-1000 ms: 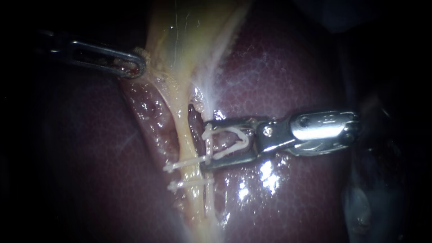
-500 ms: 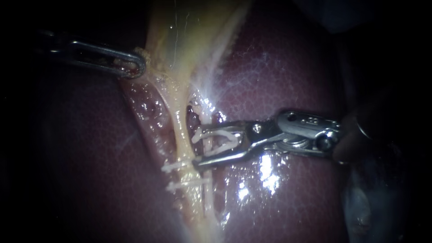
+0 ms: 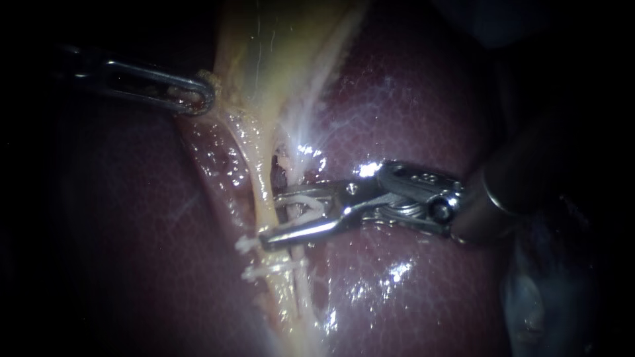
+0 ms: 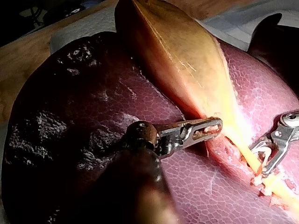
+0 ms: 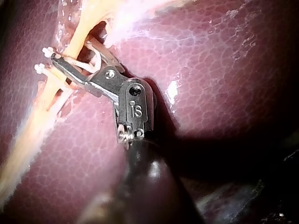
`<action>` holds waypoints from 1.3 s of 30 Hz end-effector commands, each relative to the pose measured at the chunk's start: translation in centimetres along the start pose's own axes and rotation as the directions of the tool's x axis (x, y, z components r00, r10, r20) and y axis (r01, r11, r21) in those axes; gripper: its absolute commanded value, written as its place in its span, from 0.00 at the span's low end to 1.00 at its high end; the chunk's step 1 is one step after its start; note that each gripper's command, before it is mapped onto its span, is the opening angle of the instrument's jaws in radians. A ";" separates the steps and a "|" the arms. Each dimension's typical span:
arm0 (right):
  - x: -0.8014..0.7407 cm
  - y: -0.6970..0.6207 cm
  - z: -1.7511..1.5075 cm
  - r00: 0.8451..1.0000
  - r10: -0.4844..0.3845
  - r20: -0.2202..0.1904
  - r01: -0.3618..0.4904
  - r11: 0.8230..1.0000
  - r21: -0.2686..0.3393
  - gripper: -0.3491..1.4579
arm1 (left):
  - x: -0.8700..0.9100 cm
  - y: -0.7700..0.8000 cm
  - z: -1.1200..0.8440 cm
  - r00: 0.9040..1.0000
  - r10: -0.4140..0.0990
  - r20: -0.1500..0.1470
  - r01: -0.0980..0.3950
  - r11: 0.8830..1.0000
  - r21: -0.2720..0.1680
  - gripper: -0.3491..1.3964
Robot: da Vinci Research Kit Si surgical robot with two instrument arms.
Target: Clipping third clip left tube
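- Endoscope: my left instrument point(image 3: 192, 98), claw clenched on the gallbladder point(image 3: 278, 59) edge, holds it aside so the left tube point(image 3: 259, 178) stands taut. My right instrument point(image 3: 270, 217), claw grasping a loaded clip point(image 3: 307, 206), sits astride that tube just above 2 set clips point(image 3: 246, 244).
- Left wrist: gallbladder point(image 4: 177, 51) held the same way; the liver point(image 4: 93, 116) lies beneath.
- Right wrist: loaded clip point(image 5: 86, 65) is only partly around the tube point(image 5: 86, 21); I judge it not yet ready to be squeezed.
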 end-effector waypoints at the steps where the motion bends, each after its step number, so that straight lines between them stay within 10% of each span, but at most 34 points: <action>1: 0.02 0.00 0.04 1.000 0.008 -0.012 -0.008 1.000 0.013 0.46 | 0.00 0.00 0.00 1.000 0.000 0.000 0.000 1.000 0.000 0.00; 20: 0.72 -0.47 0.12 0.989 0.070 -0.131 -0.057 0.993 0.100 0.45 | 0.00 0.01 0.00 1.000 0.000 0.000 0.000 1.000 0.000 0.00; 31: 0.81 -0.53 0.10 0.988 0.075 -0.135 -0.061 0.993 0.104 0.40 | 0.00 0.01 0.00 1.000 0.000 0.000 0.000 1.000 0.000 0.00; 39: 0.79 -0.53 0.04 0.987 0.099 -0.129 -0.084 0.990 0.114 0.16 | 0.00 0.01 0.00 1.000 0.000 0.000 0.000 1.000 0.000 0.00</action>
